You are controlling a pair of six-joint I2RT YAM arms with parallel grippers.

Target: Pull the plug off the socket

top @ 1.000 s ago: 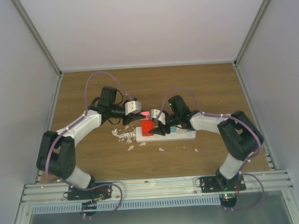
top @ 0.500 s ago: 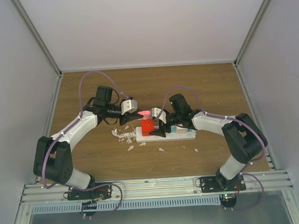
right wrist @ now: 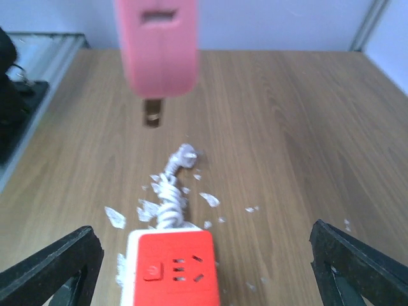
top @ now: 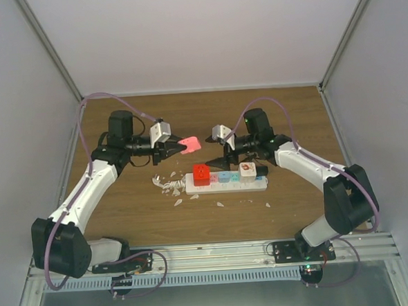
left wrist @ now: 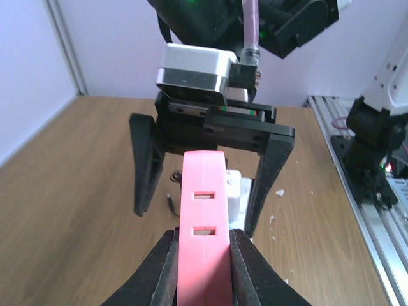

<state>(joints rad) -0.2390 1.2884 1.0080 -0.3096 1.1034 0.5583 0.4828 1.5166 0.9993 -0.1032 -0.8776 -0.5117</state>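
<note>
Wood tabletop (top: 125,220): left gripper (top: 178,147), clamped on the pink plug (top: 189,144), has pulled it clear of the socket (top: 226,182), now below its fingers; right gripper (top: 229,148) has spread open and backed off, so unplugging looks done.

place: robot lab cell | evidence: white enclosure walls (top: 204,35); aluminium rail (top: 210,251); wooden tabletop (top: 295,113)
</note>
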